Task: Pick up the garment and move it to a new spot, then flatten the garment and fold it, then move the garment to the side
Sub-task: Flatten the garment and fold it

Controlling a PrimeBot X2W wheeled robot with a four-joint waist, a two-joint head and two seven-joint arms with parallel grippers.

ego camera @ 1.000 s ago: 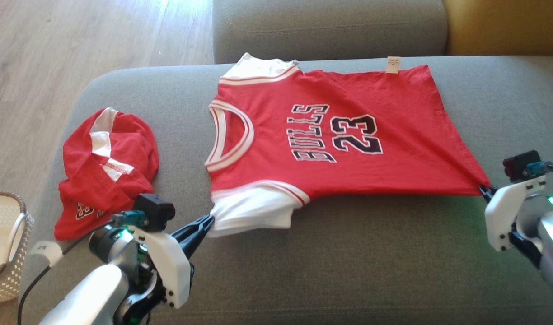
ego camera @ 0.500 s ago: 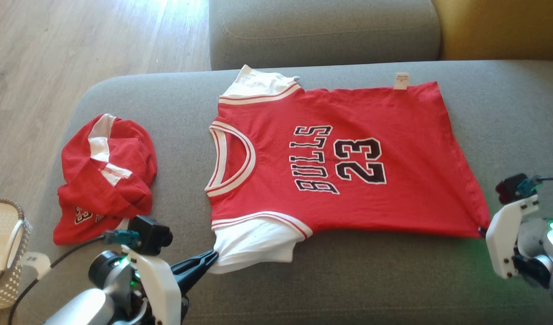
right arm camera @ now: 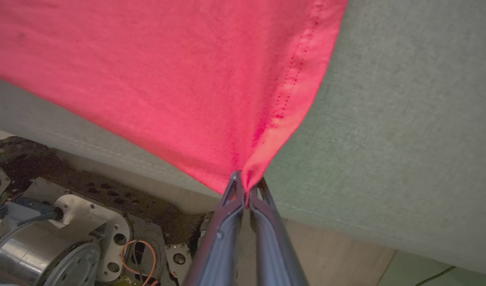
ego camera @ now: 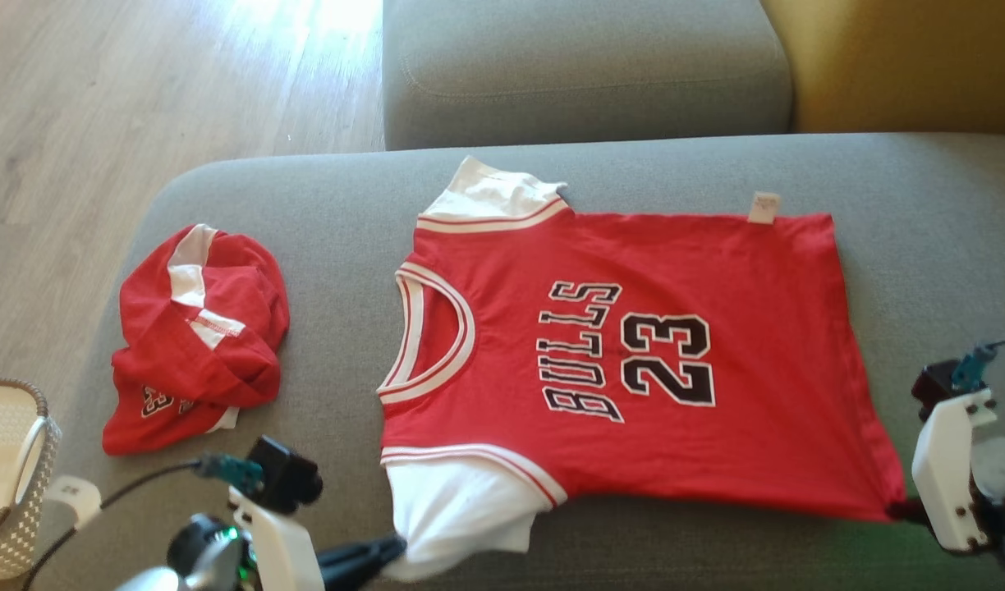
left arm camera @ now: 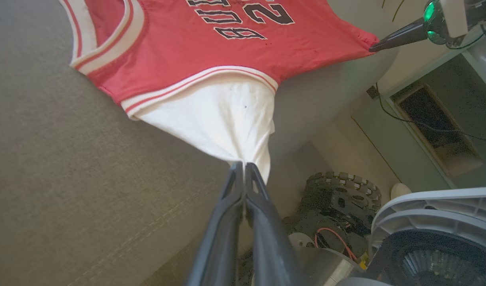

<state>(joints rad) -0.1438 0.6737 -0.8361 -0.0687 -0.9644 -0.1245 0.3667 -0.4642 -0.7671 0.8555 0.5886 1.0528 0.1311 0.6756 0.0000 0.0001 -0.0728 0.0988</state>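
Here left fingers (left arm camera: 223,222) clamp the garment (ego camera: 634,328) by its white sleeve, right fingers (right arm camera: 224,234) by its stitched red corner, seemingly taut.

Head view: it has shifted, so the sofa seat (ego camera: 223,189) and all on it sit lower in the picture than a second ago.
Jersey T-shirt (ego camera: 634,361): dragged across the sofa seat toward its front edge; the side with the tag (ego camera: 764,207), earlier close to the seat's back edge, now lies well clear of it.
Near sleeve (ego camera: 461,509): drawn out to the front edge, longer and tighter than before.
Hem: less slanted; the cloth is spread wider from back to front.
Left jaws: pulled back to the front edge.
Right jaws: pulled back likewise, taking the hem corner (ego camera: 884,502) along.
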